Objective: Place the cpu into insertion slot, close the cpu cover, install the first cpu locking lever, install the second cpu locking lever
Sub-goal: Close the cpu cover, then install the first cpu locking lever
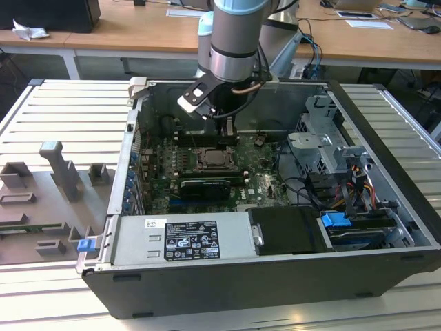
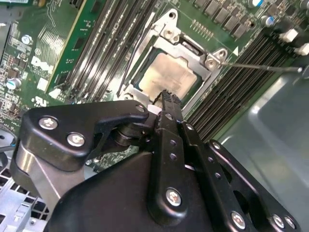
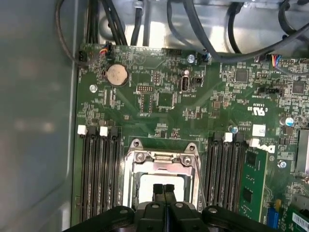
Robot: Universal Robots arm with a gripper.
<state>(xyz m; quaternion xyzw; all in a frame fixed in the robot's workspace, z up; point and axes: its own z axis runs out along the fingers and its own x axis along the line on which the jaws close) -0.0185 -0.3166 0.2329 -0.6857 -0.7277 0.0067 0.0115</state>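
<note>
Gripper clenched: the two black fingertips are pressed flat against each other with nothing between them, which the second wrist view confirms, where the gripper reads as one narrow black blade. The tip hangs right over the near edge of the cpu; contact with it cannot be judged. The cpu sits inside the insertion slot, pale metal face up. The cpu cover lies down around it, so the chip's face shows through the square cut-out. A thin metal rod runs from one corner of the socket out over the neighbouring memory slots (latched or free: cannot tell). Rows of long black memory slots flank the socket on both sides, all on the green board, which also carries a round coin cell. In the exterior view the gripper reaches down from the grey arm into the open computer case, just behind the socket. A long black card lies in front of the socket, and a silver power-supply box fills the case's near side. The case rests on a slatted metal table, with grey fixtures on the exterior view's left.
</note>
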